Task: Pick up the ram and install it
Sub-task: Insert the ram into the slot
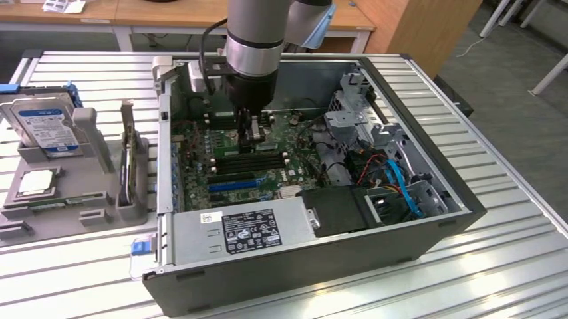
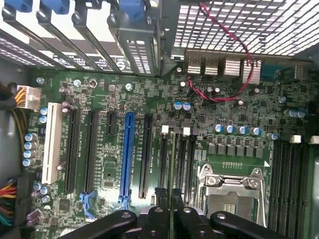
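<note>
My gripper [image 1: 255,133] reaches down into the open computer case [image 1: 417,232], low over the green motherboard [image 1: 199,156]. In the wrist view the gripper [image 2: 171,221] is shut on the ram [image 2: 172,169], which I see edge-on as a thin green strip between the black fingers [image 2: 158,211]. The ram hangs in line with the black memory slots [image 2: 182,159] with white latches, beside the CPU socket [image 2: 232,191]. I cannot tell whether its lower edge touches a slot.
A blue-labelled hard drive [image 1: 44,126] stands in a grey holder on the exterior view's left. Inside the case are the power supply [image 1: 239,229], blue cables [image 1: 404,186], a blue expansion slot [image 2: 128,154] and a red wire [image 2: 234,64].
</note>
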You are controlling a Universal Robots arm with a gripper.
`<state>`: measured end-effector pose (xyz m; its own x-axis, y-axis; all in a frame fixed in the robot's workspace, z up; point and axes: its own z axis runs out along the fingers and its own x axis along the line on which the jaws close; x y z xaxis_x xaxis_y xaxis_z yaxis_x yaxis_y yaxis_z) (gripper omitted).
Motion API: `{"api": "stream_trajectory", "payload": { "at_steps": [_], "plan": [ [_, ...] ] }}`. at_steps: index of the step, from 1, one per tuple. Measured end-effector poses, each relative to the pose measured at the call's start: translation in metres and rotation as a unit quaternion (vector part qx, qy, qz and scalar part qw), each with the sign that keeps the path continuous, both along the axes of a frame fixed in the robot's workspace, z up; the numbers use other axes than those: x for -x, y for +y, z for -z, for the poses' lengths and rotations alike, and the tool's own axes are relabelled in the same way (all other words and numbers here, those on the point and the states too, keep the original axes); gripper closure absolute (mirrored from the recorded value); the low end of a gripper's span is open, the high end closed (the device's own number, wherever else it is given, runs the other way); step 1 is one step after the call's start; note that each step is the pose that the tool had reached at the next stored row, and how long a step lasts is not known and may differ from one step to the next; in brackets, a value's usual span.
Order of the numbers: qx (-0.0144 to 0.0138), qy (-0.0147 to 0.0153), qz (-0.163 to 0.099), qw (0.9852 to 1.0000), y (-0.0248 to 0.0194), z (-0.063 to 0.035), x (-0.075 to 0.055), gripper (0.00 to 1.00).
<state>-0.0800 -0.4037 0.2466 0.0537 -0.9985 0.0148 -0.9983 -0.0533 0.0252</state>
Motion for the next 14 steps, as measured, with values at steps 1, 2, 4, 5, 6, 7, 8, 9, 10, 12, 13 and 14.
{"api": "stream_trajectory", "payload": {
  "at_steps": [1, 2, 4, 5, 6, 7, 8, 9, 10, 12, 13, 14],
  "plan": [
    [0.0001, 0.0, 0.0, 1.0, 0.0, 0.0018, 0.0, 0.87],
    [0.0, 0.0, 0.0, 1.0, 0.0, 0.0036, 0.0, 0.87],
    [0.0001, 0.0, 0.0, 1.0, 0.0, 0.0071, 0.0, 0.87],
    [0.0001, 0.0001, 0.0, 1.0, 0.0, 0.0089, 0.0, 0.87],
    [0.0001, 0.0, 0.0, 1.0, 0.0, 0.0107, 0.0, 0.87],
    [0.0001, 0.0, 0.0, 1.0, 0.0, 0.0119, 0.0, 0.87],
    [0.0001, 0.0001, 0.0, 1.0, 0.0, 0.0119, 0.0, 0.87],
    [0.0001, 0.0001, 0.0, 1.0, 0.0, 0.0119, 0.0, 0.87],
    [0.0001, 0.0001, 0.0, 1.0, 0.0, 0.0119, 0.0, 0.87],
    [0.0, 0.0, 0.0, 1.0, 0.0, 0.012, -0.003, 0.87],
    [0.0001, 0.0, 0.0, 1.0, -0.0001, 0.012, -0.004, 0.87],
    [0.0001, 0.0, 0.0, 1.0, -0.0001, 0.012, -0.005, 0.87]
  ]
}}
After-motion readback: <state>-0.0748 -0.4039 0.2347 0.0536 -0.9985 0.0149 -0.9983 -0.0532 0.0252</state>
